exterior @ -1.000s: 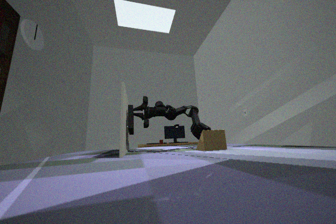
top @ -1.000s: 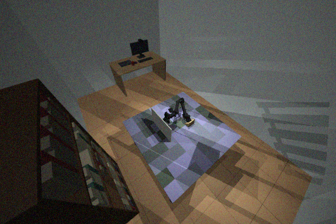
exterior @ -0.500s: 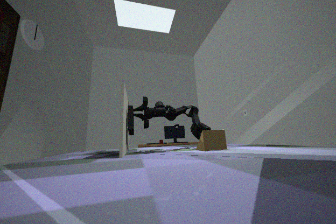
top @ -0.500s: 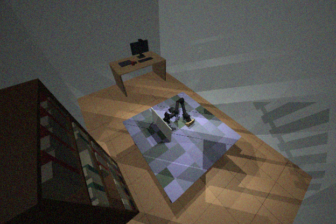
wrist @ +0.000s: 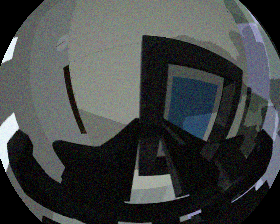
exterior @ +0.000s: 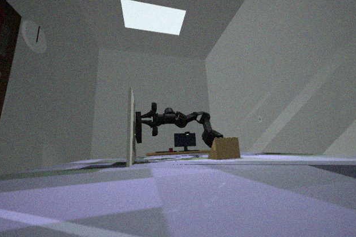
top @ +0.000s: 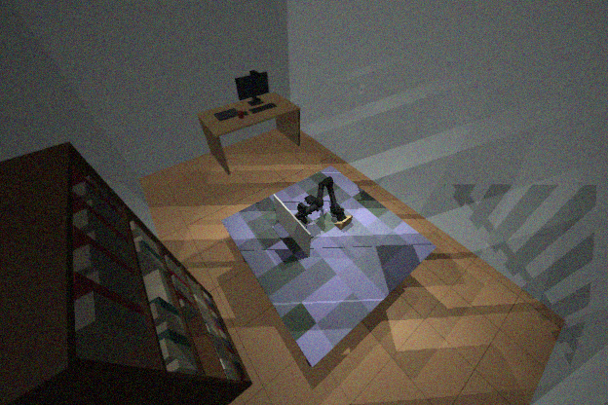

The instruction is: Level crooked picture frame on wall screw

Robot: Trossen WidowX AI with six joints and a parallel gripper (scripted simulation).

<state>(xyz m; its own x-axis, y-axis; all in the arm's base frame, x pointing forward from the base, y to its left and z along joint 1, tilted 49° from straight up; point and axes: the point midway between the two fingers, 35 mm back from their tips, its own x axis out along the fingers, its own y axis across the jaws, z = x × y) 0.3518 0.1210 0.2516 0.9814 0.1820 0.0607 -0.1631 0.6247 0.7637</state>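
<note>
The picture frame (exterior: 138,134) (wrist: 151,75) is dark, with a pale inner border and a blue picture. It is at the front of the upright pale wall panel (top: 299,240) (exterior: 130,137) (wrist: 103,75). My gripper (exterior: 141,119) (wrist: 149,122) is shut on the frame's upper bar, one finger above the other in the exterior view. In the wrist view, up in the room is toward the left, and this bar runs nearly straight up the image. Any small tilt is hard to judge there. The screw and the notched strip are hidden behind the frame.
The arm's tan base block (top: 344,221) (exterior: 225,148) stands on the patchwork-patterned mat (top: 331,316). A desk (top: 229,126) with a monitor (top: 251,86) (exterior: 185,139) stands farther back. A dark bookcase (top: 24,243) is at the left. A dark strip (wrist: 72,100) shows left of the frame in the wrist view.
</note>
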